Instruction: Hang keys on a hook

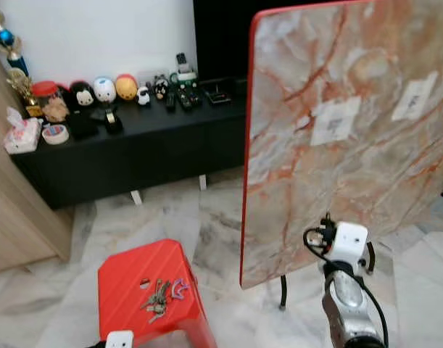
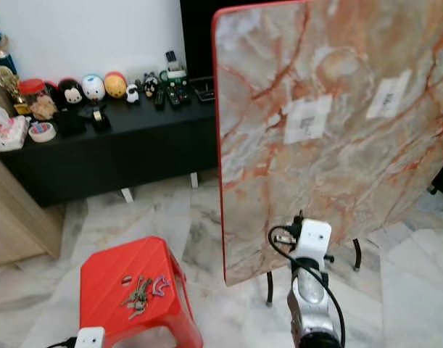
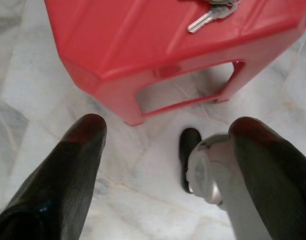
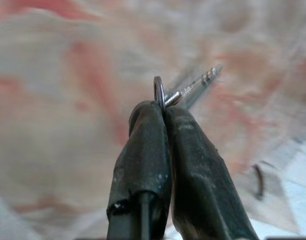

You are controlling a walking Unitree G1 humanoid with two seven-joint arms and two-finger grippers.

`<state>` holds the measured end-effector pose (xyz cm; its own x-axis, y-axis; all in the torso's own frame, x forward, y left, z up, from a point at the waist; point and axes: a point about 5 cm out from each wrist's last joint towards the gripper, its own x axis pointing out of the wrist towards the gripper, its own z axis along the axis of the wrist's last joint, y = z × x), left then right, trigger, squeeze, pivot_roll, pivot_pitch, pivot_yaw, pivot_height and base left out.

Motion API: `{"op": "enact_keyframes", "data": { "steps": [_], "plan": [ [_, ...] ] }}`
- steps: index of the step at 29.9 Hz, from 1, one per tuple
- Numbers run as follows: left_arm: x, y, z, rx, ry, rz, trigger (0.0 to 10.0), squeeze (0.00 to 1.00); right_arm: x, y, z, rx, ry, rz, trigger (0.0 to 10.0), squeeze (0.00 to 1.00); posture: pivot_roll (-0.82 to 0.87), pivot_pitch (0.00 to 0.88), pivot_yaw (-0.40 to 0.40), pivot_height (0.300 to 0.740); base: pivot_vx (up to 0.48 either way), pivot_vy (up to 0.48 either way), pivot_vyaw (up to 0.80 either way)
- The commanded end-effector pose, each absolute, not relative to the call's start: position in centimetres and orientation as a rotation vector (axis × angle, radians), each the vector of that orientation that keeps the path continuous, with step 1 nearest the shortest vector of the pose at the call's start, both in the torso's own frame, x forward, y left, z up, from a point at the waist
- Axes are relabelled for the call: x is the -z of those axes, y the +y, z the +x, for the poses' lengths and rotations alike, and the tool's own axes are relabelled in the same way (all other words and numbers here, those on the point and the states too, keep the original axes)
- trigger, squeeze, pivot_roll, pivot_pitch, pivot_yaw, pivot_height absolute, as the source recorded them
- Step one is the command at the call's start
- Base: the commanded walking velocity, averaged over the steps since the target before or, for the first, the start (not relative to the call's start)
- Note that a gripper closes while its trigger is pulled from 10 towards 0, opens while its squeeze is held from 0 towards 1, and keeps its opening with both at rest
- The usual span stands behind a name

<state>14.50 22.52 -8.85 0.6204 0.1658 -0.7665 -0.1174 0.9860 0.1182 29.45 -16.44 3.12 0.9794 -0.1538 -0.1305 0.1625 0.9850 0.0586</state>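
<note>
The right gripper (image 4: 162, 107) is pinched tight on a small key ring (image 4: 158, 90) with a silver key (image 4: 195, 84) sticking out from its tips, held up before the tilted marble board (image 1: 344, 130). No hook can be made out in these views, but the step in hand looks like bringing the ring to one on the board's white patches — the ring should be kept facing forward and square, so that it can slip over a hook's tip. A bunch of keys (image 1: 157, 296) lies on the red stool (image 1: 127, 290) to the robot's left. The left gripper (image 3: 168, 145) hangs low beside the stool — fingers spread wide, holding nothing. No containers bear on this step.
</note>
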Motion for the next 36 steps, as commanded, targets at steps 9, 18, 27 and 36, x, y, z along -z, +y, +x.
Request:
{"op": "enact_keyframes", "data": {
  "steps": [9, 18, 27, 36],
  "plan": [
    [9.0, 22.1, 14.4, -0.157, 0.887, 0.039, 10.0, 0.0, -3.7, -18.0, 29.6, 0.228, 0.092, 0.046, 10.0, 0.0, 0.01, 0.02, -0.01, 0.74, 0.108, 0.0, 0.0],
    [9.0, 22.1, 14.4, -0.162, 0.889, 0.048, 10.0, 0.0, -6.0, -20.5, 29.8, 0.392, -0.035, -0.116, 10.0, 0.0, 0.01, 0.022, -0.008, 0.74, 0.0, 0.0, 0.0],
    [9.0, 22.2, 14.4, -0.166, 0.89, 0.052, 10.0, 0.0, -7.8, -22.2, 31.1, 0.471, -0.075, -0.156, 10.0, 0.0, 0.01, 0.019, -0.009, 0.74, 0.0, 0.0, 0.0],
    [9.0, 22.1, 14.5, -0.167, 0.888, 0.051, 10.0, 0.0, -8.7, -21.9, 32.2, 0.427, -0.092, -0.22, 10.0, 0.0, 0.01, 0.014, -0.002, 0.74, 0.0, 0.0, 0.0]
  ]
}}
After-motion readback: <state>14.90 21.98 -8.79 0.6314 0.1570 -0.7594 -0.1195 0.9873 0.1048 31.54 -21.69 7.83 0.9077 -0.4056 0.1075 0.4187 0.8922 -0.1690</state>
